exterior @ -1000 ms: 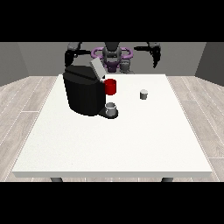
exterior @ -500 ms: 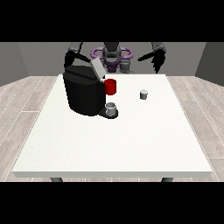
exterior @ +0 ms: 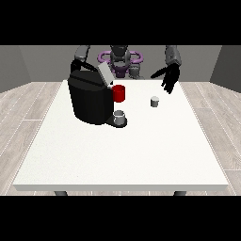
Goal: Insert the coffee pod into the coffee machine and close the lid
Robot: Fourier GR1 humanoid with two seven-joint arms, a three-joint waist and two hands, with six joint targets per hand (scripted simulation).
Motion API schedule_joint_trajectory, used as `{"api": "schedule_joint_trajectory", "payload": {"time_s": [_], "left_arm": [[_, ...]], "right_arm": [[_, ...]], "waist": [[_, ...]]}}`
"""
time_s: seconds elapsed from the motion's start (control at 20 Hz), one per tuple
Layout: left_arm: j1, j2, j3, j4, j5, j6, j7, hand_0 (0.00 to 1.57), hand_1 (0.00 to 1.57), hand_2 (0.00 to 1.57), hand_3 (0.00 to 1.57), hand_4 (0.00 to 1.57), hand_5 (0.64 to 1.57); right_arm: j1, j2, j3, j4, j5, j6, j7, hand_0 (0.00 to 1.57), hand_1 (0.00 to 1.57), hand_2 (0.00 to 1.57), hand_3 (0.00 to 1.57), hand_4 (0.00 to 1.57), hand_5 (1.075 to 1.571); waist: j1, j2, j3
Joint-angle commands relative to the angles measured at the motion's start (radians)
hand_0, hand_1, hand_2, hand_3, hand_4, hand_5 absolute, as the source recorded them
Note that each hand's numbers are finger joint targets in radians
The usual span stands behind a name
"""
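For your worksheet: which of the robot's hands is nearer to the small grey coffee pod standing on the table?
Its left hand, at the view's right, hangs open just behind the coffee pod. The other hand is partly in sight behind the coffee machine, farther off.

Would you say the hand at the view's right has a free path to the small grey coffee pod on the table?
Probably yes: the hand at the view's right hangs open behind the coffee pod, with only bare table between them; the coffee machine stands off to the side.
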Motion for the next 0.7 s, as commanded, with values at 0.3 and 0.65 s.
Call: {"api": "schedule_joint_trajectory", "payload": {"time_s": [0.3,0.65], "left_arm": [[-0.135,0.04,-0.016,0.258,-0.142,0.009,-0.082,0.0,0.0,0.0,0.0,0.0,1.571],[-0.198,-0.035,-0.062,0.33,-0.264,0.133,-0.098,0.76,0.76,0.88,0.62,0.0,1.571]], "right_arm": [[-0.072,0.035,0.024,0.032,-0.005,-0.005,0.03,0.0,0.0,0.0,0.0,0.0,1.571],[-0.135,0.022,-0.008,0.14,0.007,-0.03,0.052,0.0,0.0,0.0,0.0,0.0,1.571]], "waist": [[-0.027,0.084,-0.0002],[0.016,0.066,0.0]]}}
